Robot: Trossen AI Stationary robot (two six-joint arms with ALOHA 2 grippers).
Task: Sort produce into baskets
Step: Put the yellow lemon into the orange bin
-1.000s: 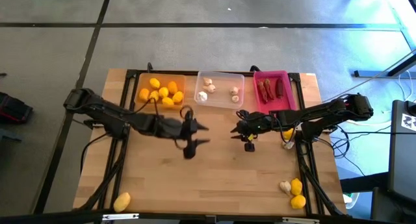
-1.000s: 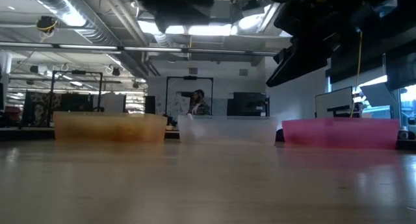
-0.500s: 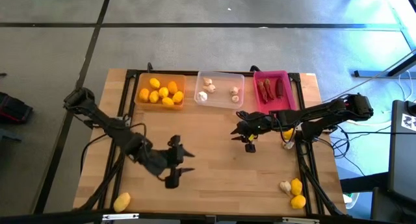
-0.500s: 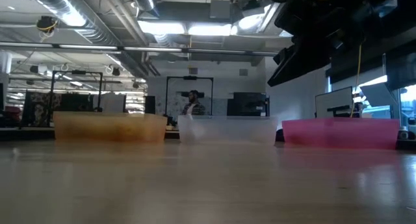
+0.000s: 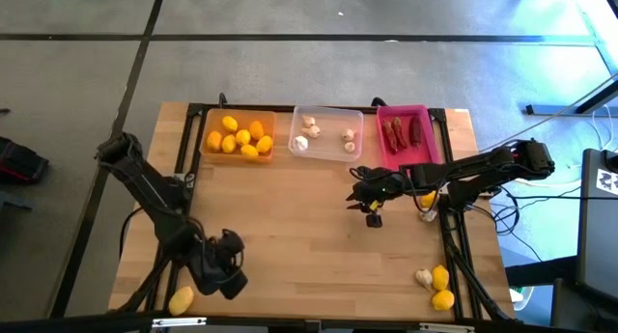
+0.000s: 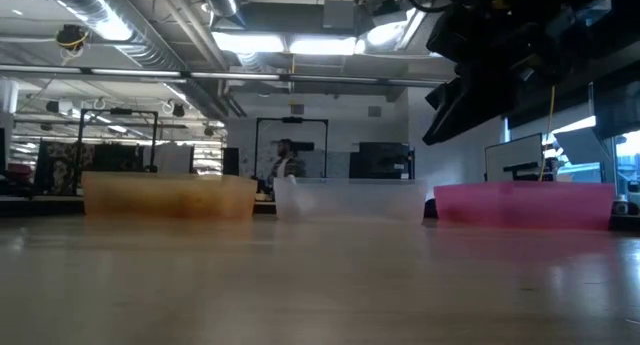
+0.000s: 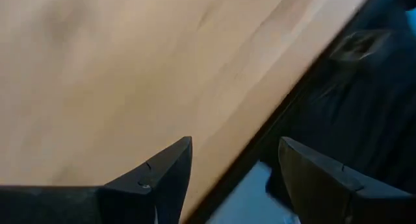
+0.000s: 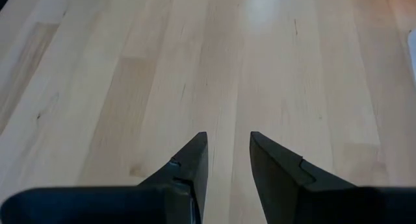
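The left gripper (image 5: 220, 275) was down near the front left corner of the table (image 5: 309, 246), close to one yellow lemon (image 5: 181, 299) that lay by the front edge. Its two fingers (image 7: 162, 172) were spread apart with nothing between them, and they hung over the wood near the table's edge. The right gripper (image 5: 368, 204) was over the middle of the table, toward the right side, in front of the trays. Its fingers (image 8: 192, 162) stood a little apart, with only bare wood showing in the gap, and they held nothing. The right arm reached in from the right side of the table. Three trays sat in a row along the back edge. The orange tray (image 5: 237, 136) was on the left and had a pile of yellow lemons (image 5: 241, 138) in it. The clear tray (image 5: 327, 132) was in the middle and had a few white garlic bulbs (image 5: 307, 132) in it. The pink tray (image 5: 405, 137) was on the right and had dark red chilies (image 5: 398, 132) in it. Two more lemons (image 5: 441, 287) and one garlic bulb (image 5: 423, 276) lay together near the front right corner. One more lemon and one more garlic bulb lay just under the right arm.
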